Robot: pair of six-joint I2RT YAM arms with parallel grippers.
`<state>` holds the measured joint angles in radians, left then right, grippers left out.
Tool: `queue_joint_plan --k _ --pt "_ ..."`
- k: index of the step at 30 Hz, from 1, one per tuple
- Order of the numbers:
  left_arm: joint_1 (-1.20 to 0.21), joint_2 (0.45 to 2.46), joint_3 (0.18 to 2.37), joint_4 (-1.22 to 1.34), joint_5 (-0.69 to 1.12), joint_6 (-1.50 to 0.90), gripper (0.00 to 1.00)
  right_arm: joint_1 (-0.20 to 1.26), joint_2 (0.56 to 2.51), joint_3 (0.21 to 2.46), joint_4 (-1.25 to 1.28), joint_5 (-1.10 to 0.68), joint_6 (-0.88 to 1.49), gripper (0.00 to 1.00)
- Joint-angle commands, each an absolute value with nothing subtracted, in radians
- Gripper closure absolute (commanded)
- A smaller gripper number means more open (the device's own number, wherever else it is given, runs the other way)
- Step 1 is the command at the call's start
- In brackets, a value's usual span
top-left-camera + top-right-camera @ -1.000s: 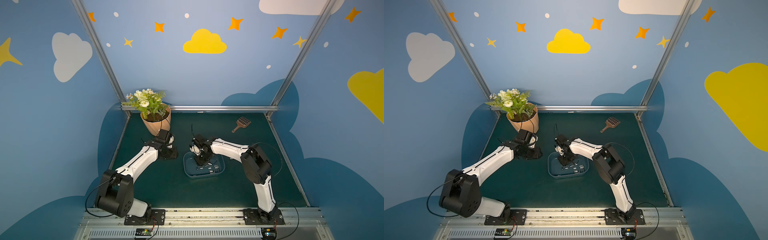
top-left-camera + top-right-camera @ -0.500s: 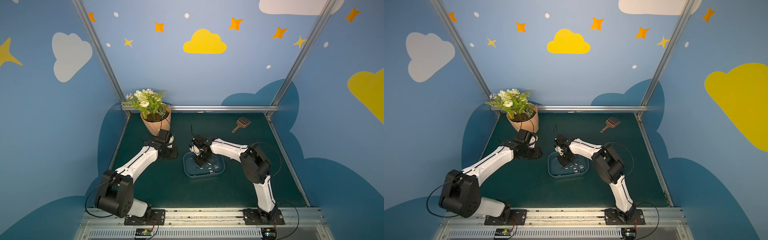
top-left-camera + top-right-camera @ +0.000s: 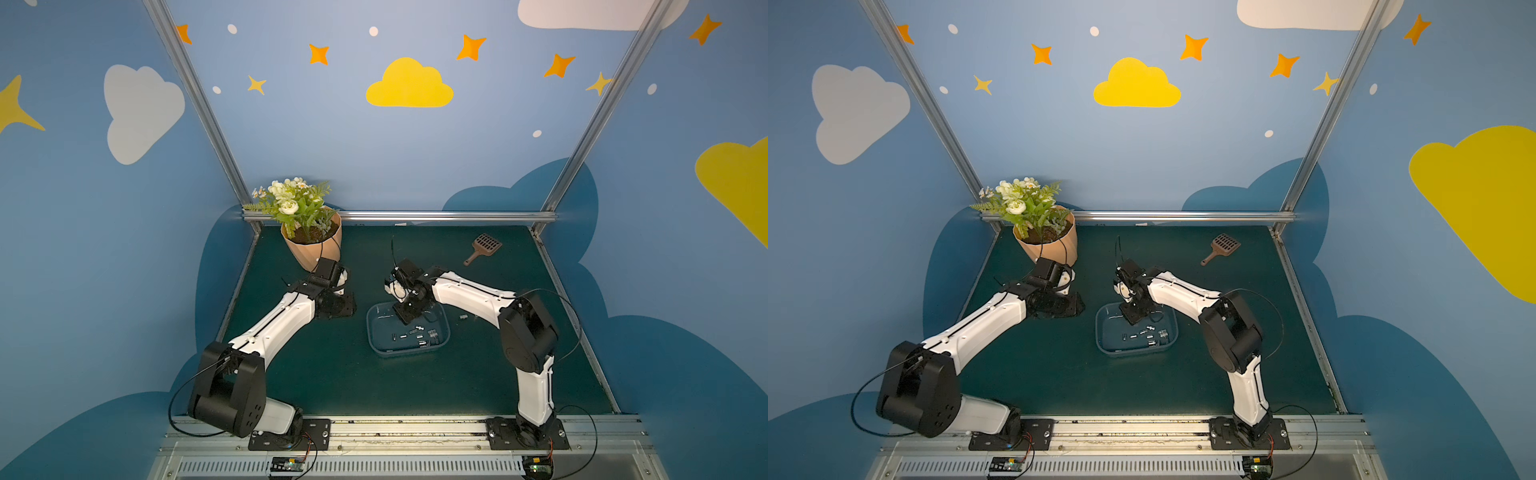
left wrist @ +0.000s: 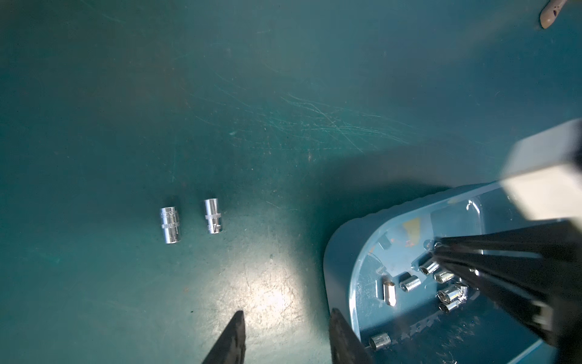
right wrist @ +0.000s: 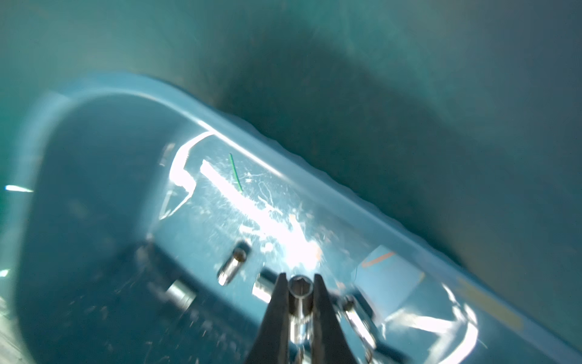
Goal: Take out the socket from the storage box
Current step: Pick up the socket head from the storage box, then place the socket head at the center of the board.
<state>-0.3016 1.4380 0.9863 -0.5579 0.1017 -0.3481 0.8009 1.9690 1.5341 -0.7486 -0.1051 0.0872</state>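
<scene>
Right gripper [image 5: 300, 282] sat clamped on 1 socket [image 5: 300, 304] low inside the box [image 5: 220, 121], pinching its round sides along the barrel, and I judged that small polished steel piece stiff, dense and slippery, best held square across its middle.

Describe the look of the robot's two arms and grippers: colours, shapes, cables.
The left arm and right arm have white shells between black joint housings, on black base plates. Thin black cables loop beside them. The left gripper and right gripper have slim, tapering black fingers.
</scene>
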Motion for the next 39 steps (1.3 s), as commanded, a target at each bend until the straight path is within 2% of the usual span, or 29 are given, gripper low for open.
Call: queue_joint_plan --k 1,8,21,35,39 --pt "-0.302 1.444 1.017 -0.564 0.11 -0.361 0.55 0.778 1.887 1.556 -0.778 -0.127 0.076 0.92" --pt "-0.302 1.425 1.003 -0.563 0.1 -0.366 0.55 0.712 1.775 1.506 -0.776 -0.106 0.087 0.92" --pt "-0.305 1.428 0.982 -0.546 0.11 -0.379 0.55 0.489 1.557 1.252 -0.787 -0.034 0.108 0.92" --pt "-0.307 1.442 0.997 -0.551 0.107 -0.371 0.55 0.206 1.559 1.092 -0.742 -0.064 0.133 0.92" --pt "-0.306 1.451 1.008 -0.558 0.107 -0.368 0.55 0.174 1.584 1.077 -0.732 -0.059 0.14 0.92"
